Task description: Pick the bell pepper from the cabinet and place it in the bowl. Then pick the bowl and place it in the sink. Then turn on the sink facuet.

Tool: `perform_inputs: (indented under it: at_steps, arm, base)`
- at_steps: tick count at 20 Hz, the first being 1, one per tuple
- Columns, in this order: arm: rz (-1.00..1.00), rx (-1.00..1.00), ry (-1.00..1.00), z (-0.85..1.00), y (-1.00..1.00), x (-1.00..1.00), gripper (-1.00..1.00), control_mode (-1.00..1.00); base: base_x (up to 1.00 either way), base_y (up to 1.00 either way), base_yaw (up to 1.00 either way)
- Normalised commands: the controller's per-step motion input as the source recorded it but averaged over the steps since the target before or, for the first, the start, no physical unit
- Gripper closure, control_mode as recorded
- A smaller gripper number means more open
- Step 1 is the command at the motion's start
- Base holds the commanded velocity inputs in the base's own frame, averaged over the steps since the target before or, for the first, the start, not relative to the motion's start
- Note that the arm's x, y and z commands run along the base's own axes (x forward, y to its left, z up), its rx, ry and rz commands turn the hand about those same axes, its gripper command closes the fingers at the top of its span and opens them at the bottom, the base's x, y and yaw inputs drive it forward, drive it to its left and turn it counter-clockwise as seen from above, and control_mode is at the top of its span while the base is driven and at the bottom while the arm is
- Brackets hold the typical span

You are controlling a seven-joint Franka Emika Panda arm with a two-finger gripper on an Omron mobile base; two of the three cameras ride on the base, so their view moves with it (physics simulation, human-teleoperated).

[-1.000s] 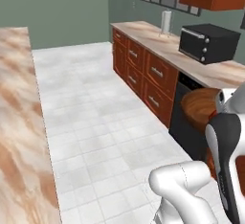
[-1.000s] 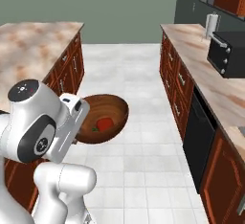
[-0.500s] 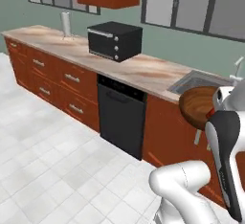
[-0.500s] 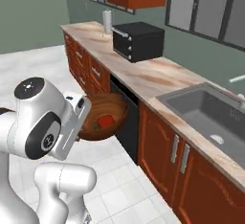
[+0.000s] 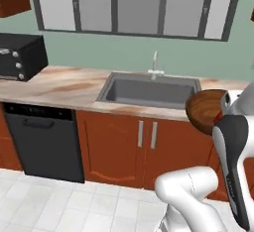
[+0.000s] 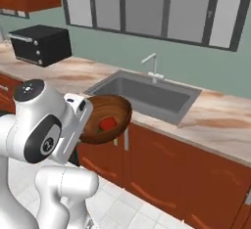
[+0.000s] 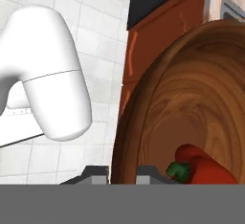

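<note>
Gripper (image 7: 122, 173) fingers straddle the near rim of the bowl (image 7: 191, 103), one dark fingertip on each side of the wooden edge, pinching it. Inside the bowl, toward 5 o'clock in the hand view, lies the bell pepper (image 7: 203, 166), red with its green stem pointing toward 9 o'clock.

In the right base view the bowl (image 6: 105, 118) hangs in the air in front of the counter, tilted, just at 3 o'clock of the white wrist, and the bell pepper (image 6: 108, 124) rests low in its hollow. The sink (image 6: 147, 96) sits in the counter at about 1 o'clock from the bowl, near it but apart, with the sink facuet (image 6: 153, 66) standing at the sink's far rim under the window.

In the left base view the bowl (image 5: 206, 111) shows at 3 o'clock of the sink (image 5: 151, 89), beside the arm's forearm. A black toaster oven (image 6: 41, 44) stands on the counter at 10 o'clock, well apart, and a black dishwasher (image 5: 44, 144) sits below the counter at 8 o'clock.
</note>
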Motion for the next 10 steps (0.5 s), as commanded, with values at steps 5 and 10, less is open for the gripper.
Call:
perform_inputs:
  at_steps: [5,10]
  arm:
    - [0.00,0.00,0.00,0.00,0.00,0.00,1.00,1.00]
    - [0.00,0.00,0.00,0.00,0.00,0.00,1.00,1.00]
  base:
    - [0.78,0.04,-0.58]
    - [0.70,0.12,-0.31]
